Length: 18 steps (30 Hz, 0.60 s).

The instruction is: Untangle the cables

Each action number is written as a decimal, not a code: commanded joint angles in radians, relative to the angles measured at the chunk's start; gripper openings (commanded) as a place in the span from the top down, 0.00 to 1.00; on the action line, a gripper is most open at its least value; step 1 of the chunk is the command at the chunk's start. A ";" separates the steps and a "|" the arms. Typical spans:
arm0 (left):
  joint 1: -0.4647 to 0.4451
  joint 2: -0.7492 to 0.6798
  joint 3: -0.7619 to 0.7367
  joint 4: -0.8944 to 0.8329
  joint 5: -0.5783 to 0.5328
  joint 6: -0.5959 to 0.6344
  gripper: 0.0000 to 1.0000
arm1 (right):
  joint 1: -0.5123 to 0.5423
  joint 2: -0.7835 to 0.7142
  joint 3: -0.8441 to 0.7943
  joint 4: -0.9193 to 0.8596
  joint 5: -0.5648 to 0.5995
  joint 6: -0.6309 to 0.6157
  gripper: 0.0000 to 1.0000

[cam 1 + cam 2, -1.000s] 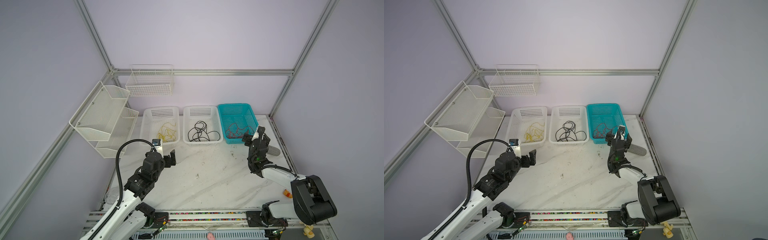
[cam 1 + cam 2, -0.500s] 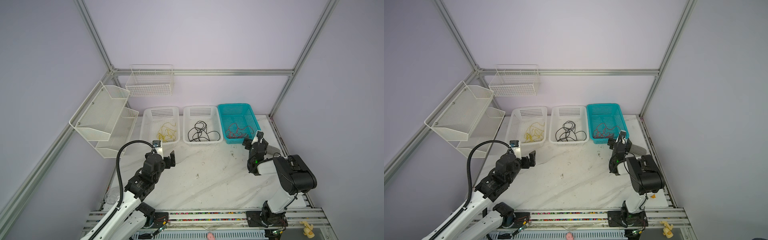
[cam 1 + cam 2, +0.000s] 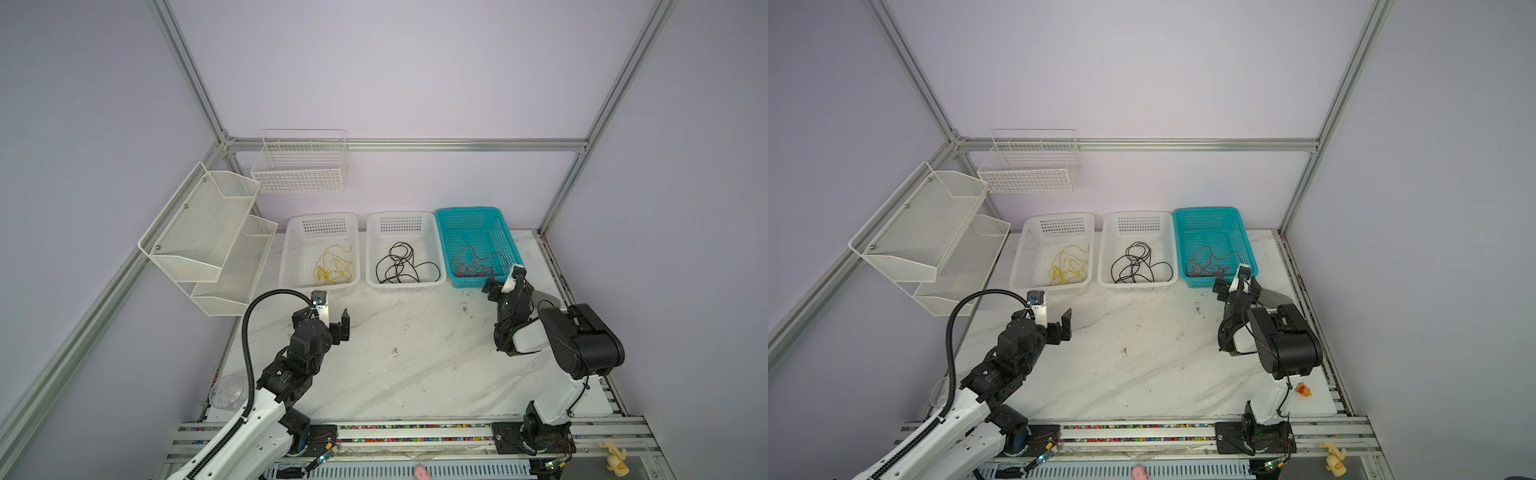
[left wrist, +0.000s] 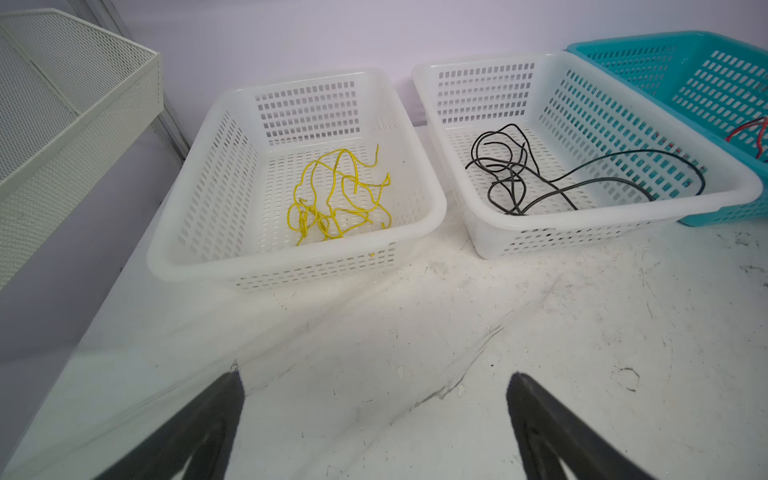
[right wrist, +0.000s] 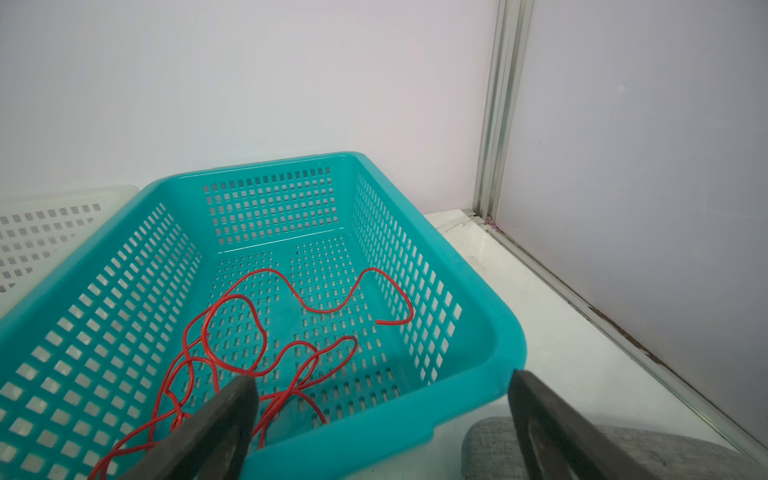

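Cables sorted by colour (one basket each). Black cable (image 4: 513, 178) coiled in middle basket (image 3: 402, 286). Yellow cables (image 4: 328, 208) in white basket (image 3: 319, 289) just left of middle basket, red cables (image 5: 208, 332) in teal basket (image 3: 465, 220) just right of it. Left gripper (image 4: 374, 386) spread wide, holding nothing, over bare desk (image 3: 415, 353) in front-left of middle basket. Right gripper (image 5: 382, 378) also spread, empty, at teal basket's near corner.

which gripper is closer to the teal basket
Right. The right gripper is at the near right corner of the teal basket; the left gripper is in front of the leftmost white basket.
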 commanded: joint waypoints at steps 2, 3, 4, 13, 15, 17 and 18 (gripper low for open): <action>0.004 -0.023 -0.092 0.231 -0.035 0.091 0.00 | -0.005 0.005 -0.010 0.059 -0.007 -0.008 0.03; 0.012 -0.010 -0.102 0.264 -0.036 0.100 0.00 | -0.005 0.006 -0.010 0.058 -0.007 -0.008 0.03; 0.021 0.012 -0.105 0.285 -0.043 0.103 0.00 | -0.004 0.006 -0.010 0.058 -0.007 -0.009 0.03; 0.178 0.260 -0.076 0.472 -0.093 0.122 0.00 | -0.004 0.007 -0.010 0.059 -0.007 -0.008 0.03; 0.222 0.310 -0.068 0.518 -0.073 0.124 0.00 | -0.005 0.006 -0.010 0.060 -0.007 -0.008 0.03; 0.259 0.366 -0.057 0.565 -0.076 0.117 0.00 | -0.005 0.006 -0.010 0.060 -0.007 -0.008 0.03; 0.272 0.393 -0.050 0.584 -0.079 0.108 0.00 | -0.005 0.006 -0.010 0.059 -0.008 -0.008 0.03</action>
